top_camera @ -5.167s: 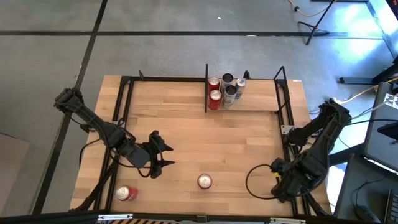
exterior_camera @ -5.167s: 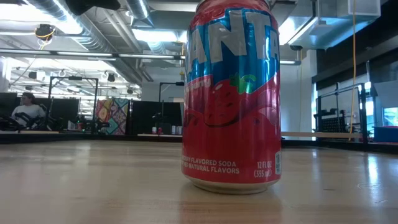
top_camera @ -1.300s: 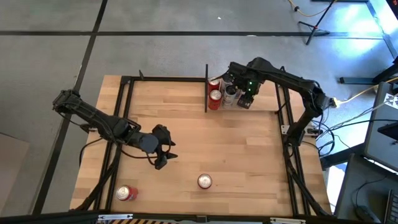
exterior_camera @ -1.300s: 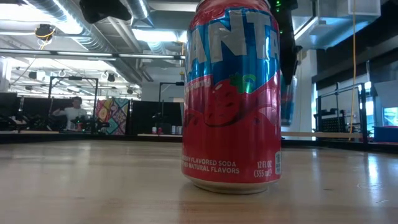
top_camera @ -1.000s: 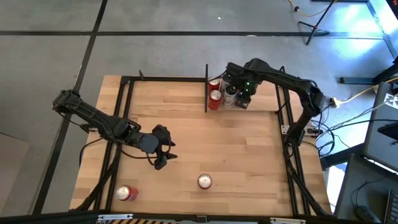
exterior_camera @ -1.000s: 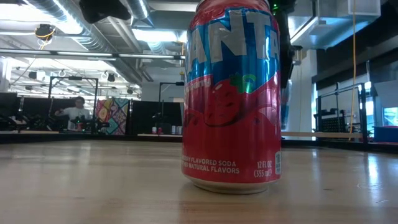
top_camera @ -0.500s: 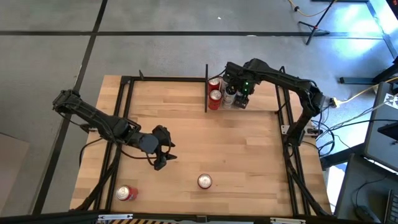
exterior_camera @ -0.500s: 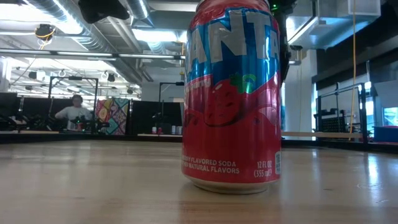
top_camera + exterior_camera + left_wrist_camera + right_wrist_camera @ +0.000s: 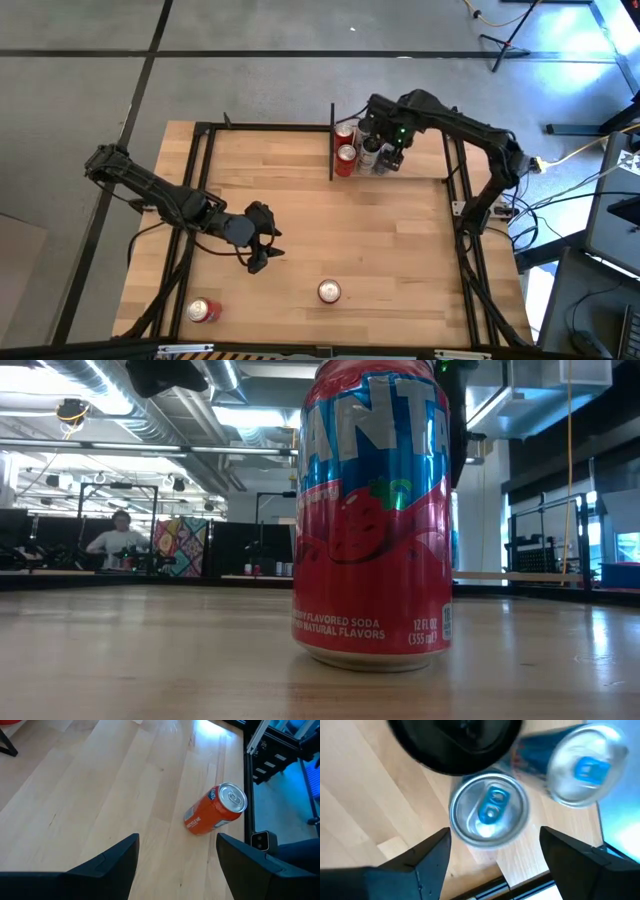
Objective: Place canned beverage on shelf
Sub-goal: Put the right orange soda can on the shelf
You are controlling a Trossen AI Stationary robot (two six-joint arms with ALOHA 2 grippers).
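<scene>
At the near edge of the desk [image 9: 300, 210], seen from above, two cans wait outside the shelf. A red can stands upright at the near left corner; in the left wrist view the same can [image 9: 215, 810] shows orange-red, with its silver top facing up. A red Fanta can [image 9: 329, 291] stands upright near the middle of the near edge, and it fills the low view [image 9: 375, 520], label legible.

Mid-desk, left of centre: the left end effector [image 9: 263, 250] hangs over bare wood, well apart from both loose cans. Its fingers [image 9: 107, 865] are spread wide, with nothing between them.

At the far edge, the shelf [image 9: 420, 172] has its upright black side panel [image 9: 332, 140] on the left. Just right of the panel, two red cans [image 9: 345, 152] stand one behind the other, with dark and silver-topped cans clustered beside them. The right end effector [image 9: 392, 150] is directly over this cluster, at its right side. In the right wrist view its fingers [image 9: 427, 865] stand wide, straddling a silver-topped can with a blue tab [image 9: 490, 811] without touching it; the can rests upright on the shelf's wooden floor. A second blue-tabbed can [image 9: 582, 767] stands just beside it.

Beyond the desk, in the low view, a person [image 9: 118, 538] is seated in the room.
</scene>
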